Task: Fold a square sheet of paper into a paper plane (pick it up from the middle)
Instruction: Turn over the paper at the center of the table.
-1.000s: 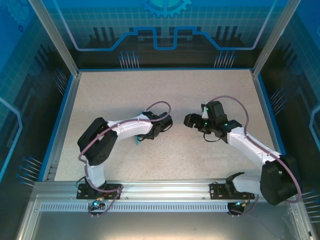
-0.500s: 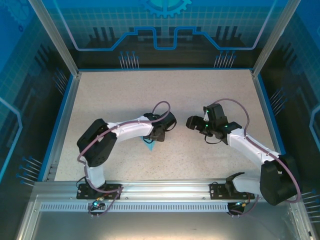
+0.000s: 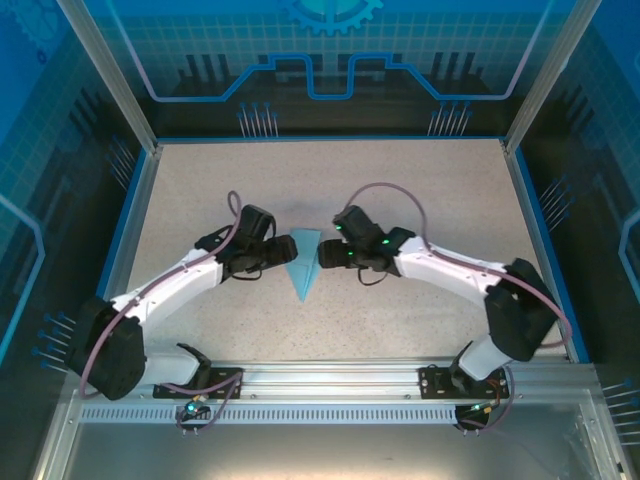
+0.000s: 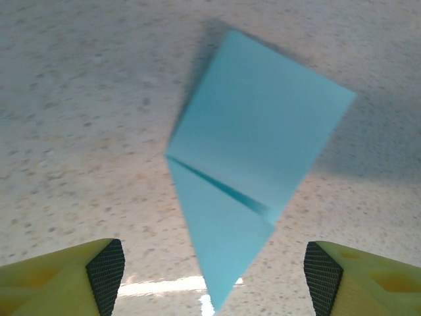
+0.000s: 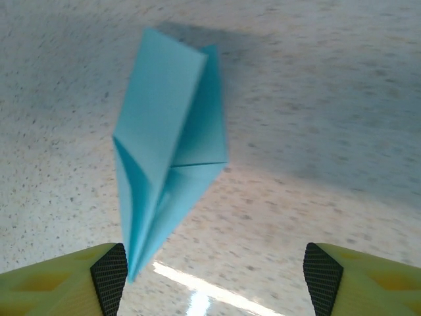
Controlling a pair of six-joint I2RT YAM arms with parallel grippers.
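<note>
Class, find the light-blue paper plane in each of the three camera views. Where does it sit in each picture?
Top external: paper plane at the centre, tip pointing to the bottom edge.
Left wrist: paper plane just right of centre, tip at the bottom edge.
Right wrist: paper plane left of centre, tip down-left.
Shared landmark: the speckled table under it.

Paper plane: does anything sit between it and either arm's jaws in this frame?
Nothing visible does. The paper plane lies on the table between the left arm's jaws and the right arm's jaws, both open. Each wrist view looks straight at it across bare tabletop.
</note>
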